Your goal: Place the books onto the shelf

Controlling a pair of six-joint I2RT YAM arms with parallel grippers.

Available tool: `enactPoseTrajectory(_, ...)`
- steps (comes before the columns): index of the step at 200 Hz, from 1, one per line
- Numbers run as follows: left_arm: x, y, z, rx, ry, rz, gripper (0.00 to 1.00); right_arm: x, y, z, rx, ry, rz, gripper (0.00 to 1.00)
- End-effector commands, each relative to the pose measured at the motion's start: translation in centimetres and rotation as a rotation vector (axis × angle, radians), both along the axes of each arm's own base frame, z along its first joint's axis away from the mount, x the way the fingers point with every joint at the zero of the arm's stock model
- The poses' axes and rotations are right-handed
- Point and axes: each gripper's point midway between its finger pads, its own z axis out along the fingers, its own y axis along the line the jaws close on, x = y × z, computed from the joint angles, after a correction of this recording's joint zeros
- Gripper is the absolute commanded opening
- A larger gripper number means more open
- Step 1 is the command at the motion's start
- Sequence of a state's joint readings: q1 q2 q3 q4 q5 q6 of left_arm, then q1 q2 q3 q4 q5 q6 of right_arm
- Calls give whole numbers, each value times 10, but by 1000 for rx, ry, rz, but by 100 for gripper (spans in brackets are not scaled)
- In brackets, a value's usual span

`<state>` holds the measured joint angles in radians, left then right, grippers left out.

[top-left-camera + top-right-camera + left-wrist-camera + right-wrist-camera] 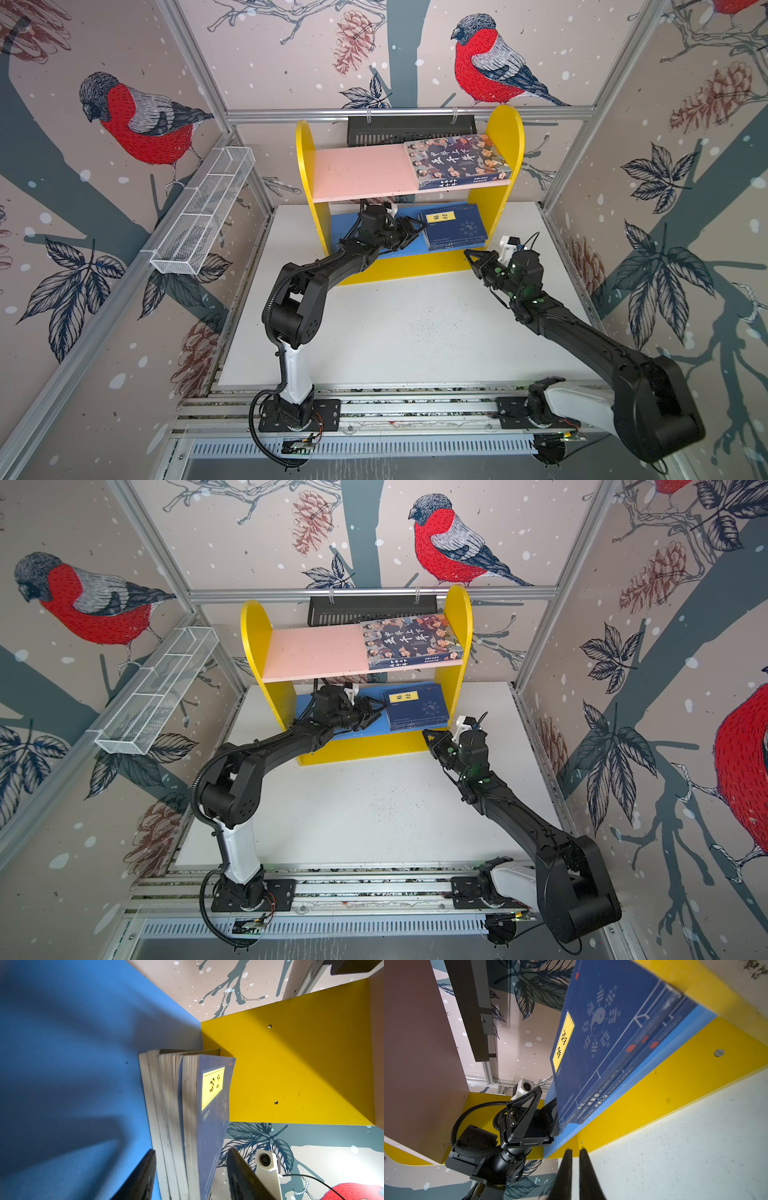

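Observation:
The shelf (306,174) (253,646) stands at the back of the table. A thick book with a cartoon-people cover (457,162) (411,642) lies flat on the right of its pink upper board (361,170). A flat stack of thin navy books with a yellow label (455,230) (417,706) (212,1105) (602,1032) rests on the blue lower board (62,1064), against the right yellow panel. My left gripper (417,230) (380,710) (192,1149) is under the pink board, open, its jaws straddling the stack's left edge with a gap at the top cover. My right gripper (467,252) (424,732) (575,1150) is shut and empty, before the shelf's front right.
A white wire mesh basket (203,212) hangs on the left wall. A black slotted tray (407,126) hangs on the back rail behind the shelf. The white tabletop (415,324) stretches from the shelf to the arm bases. Patterned walls close in on three sides.

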<state>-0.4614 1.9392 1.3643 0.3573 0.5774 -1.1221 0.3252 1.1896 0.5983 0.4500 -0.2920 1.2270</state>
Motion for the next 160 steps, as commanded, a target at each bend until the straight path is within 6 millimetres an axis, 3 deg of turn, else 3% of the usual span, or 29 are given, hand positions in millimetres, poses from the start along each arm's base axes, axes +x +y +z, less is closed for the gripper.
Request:
enactPoseTrajectory(1, 1, -4, 26, -64, -73, -21, 56, 3, -1, 11, 2, -38, -5, 12)
enactPoseTrajectory(39, 0, -6, 32, -80, -82, -29, 56, 3, 0, 11, 6, -38, -2, 12)
enactPoseTrajectory(160, 7, -13, 17, -75, -49, -43, 56, 3, -2, 12, -2, -36, -8, 12)
